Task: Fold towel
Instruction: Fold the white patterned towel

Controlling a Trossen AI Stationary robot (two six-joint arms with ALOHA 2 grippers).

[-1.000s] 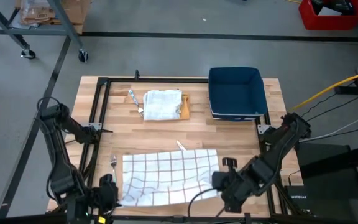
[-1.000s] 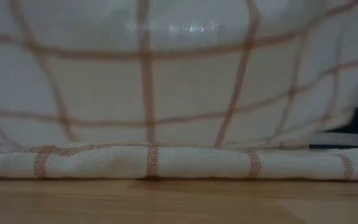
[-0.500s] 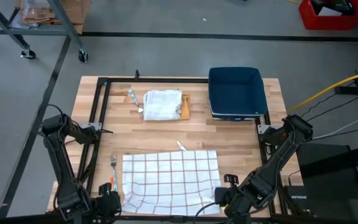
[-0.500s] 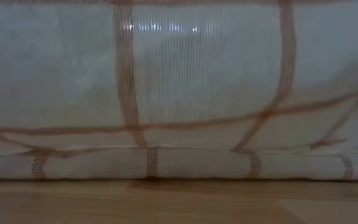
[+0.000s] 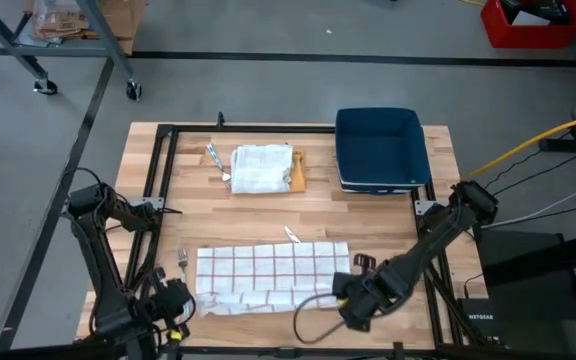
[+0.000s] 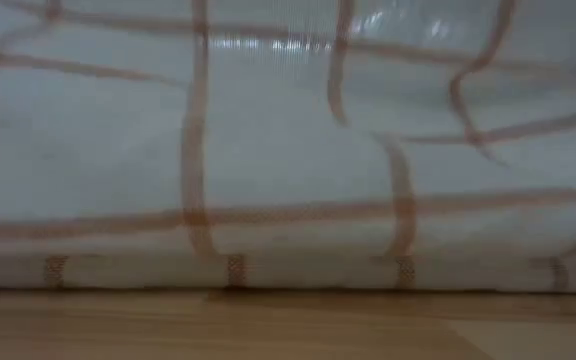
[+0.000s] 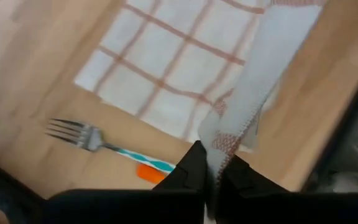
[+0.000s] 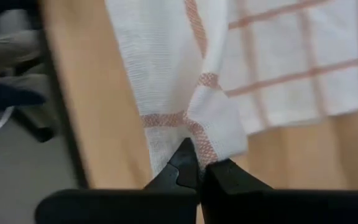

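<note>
A white towel with a red grid lies across the near middle of the table, its far part flat on the wood. My left gripper is shut on its near left corner and my right gripper on its near right corner, both a little above the table. In the low view the towel fills the picture, with a fold resting on the table top. My left gripper pinches the towel's near left corner between its two fingers, slanting down from above. The corner is lifted clear and the cloth runs slack from it down to the table. My right gripper pinches the near right corner at the red-striped hem, pointing steeply down. That corner is lifted too, and the cloth falls away from it in a loose fold.
A fork with a teal and white handle lies just left of the towel. A folded towel lies on a board at the far middle, with a blue bin to its right. A small utensil lies by the towel's far edge.
Both grippers have come down with the towel's near corners, staying shut. The raised near part of the towel has sunk and gone slack, bunching toward the far side, while the far edge has stayed flat on the table.
</note>
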